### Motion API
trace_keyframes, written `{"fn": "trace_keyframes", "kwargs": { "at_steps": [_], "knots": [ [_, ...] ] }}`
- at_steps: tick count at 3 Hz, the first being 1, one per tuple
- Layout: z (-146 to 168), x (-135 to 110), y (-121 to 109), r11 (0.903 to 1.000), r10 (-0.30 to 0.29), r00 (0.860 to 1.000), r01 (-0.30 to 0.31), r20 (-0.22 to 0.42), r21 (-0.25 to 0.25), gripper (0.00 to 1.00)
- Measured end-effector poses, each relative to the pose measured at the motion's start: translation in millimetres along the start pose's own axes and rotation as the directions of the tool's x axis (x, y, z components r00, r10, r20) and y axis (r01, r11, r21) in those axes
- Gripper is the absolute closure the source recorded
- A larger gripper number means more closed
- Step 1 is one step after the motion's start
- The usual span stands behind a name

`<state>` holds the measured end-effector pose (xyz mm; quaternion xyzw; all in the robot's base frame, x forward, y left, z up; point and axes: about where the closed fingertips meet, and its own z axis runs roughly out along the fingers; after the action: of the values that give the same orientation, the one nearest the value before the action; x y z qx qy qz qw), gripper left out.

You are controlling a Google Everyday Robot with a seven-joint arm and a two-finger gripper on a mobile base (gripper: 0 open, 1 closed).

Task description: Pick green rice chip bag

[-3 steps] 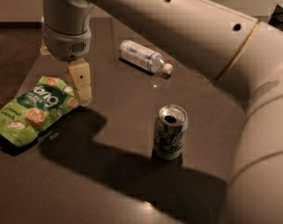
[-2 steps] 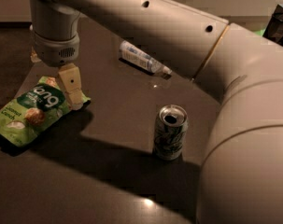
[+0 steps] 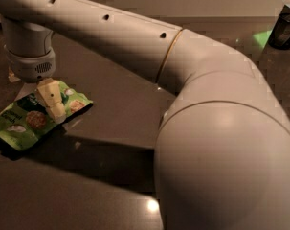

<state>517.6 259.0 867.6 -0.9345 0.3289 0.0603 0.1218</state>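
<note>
The green rice chip bag (image 3: 27, 121) lies flat on the dark table (image 3: 111, 109) at the left, showing its dark-green patch and round chip pictures. My gripper (image 3: 34, 97) hangs from the pale wrist (image 3: 29, 56) directly over the bag's upper right part. One tan finger (image 3: 51, 99) reaches down onto the bag. A bit of the other finger (image 3: 12, 75) shows at the wrist's left edge, apart from the first, so the gripper is open. It holds nothing.
My large pale arm (image 3: 206, 128) fills the middle and right of the view and hides the table behind it. A dark object (image 3: 284, 25) stands at the far right, with a green patch (image 3: 262, 37) beside it.
The gripper has moved left and down onto the bag. The arm has swung across the view and now hides the soda can and the clear bottle.
</note>
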Motion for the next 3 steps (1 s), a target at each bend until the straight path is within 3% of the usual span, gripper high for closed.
{"fn": "trace_keyframes", "kwargs": {
  "at_steps": [1, 2, 3],
  "knots": [
    [11, -4, -3, 0.999, -0.019, 1.0, 0.02, 0.013, -0.039, 0.16],
    [6, -6, 0, 0.9984, -0.023, 0.999, 0.024, 0.026, -0.051, 0.39],
    [-10, -10, 3, 0.9993, -0.028, 0.998, 0.029, 0.054, -0.024, 0.64]
  ]
}}
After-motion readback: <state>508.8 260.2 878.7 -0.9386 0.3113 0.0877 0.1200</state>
